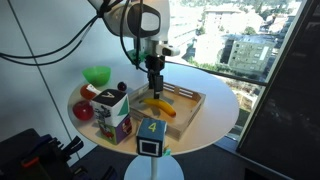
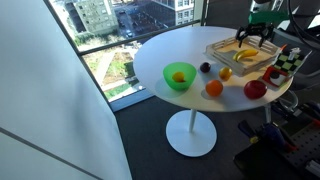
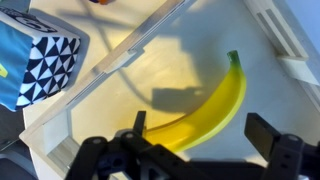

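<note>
Now the banana (image 3: 205, 105) lies curved inside the wooden tray (image 3: 140, 48) on the round counter (image 1: 215, 118). It seems best to straddle its thick middle across the curve, clear of the tray walls. The claw (image 3: 190, 155) hangs above it, spread wide, holding and touching nothing.

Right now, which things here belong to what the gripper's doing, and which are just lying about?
In hand: gripper, open above the banana; wooden tray the banana lies in.

Lying about: green bowl, red apple, orange, dark plum, patterned cube, number block.
</note>
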Robot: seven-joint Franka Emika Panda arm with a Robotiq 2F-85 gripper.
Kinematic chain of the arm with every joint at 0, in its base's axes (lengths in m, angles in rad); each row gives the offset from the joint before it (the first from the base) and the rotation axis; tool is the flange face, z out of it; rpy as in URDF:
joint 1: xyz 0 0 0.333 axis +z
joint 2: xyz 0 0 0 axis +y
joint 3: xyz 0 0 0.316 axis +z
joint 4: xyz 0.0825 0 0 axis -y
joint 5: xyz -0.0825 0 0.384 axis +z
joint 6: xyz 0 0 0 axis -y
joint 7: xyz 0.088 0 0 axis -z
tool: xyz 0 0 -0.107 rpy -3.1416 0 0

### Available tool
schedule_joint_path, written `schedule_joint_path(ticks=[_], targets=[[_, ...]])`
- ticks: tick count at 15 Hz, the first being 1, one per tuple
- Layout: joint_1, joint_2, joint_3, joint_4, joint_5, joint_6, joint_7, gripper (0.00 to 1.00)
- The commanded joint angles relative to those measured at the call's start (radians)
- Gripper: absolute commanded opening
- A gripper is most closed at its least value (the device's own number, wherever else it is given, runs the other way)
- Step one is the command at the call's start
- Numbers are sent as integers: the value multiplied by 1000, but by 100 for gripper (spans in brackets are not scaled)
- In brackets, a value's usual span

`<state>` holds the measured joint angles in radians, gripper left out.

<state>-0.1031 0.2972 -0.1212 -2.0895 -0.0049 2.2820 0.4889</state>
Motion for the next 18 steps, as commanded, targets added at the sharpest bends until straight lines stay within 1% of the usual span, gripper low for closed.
schedule_joint_path(ticks=[1, 11, 18], targets=[[18, 43, -17, 46, 33, 9, 26, 100], [51, 100, -20, 51, 47, 62, 82, 100], [59, 136, -23, 49, 47, 95, 78, 100]])
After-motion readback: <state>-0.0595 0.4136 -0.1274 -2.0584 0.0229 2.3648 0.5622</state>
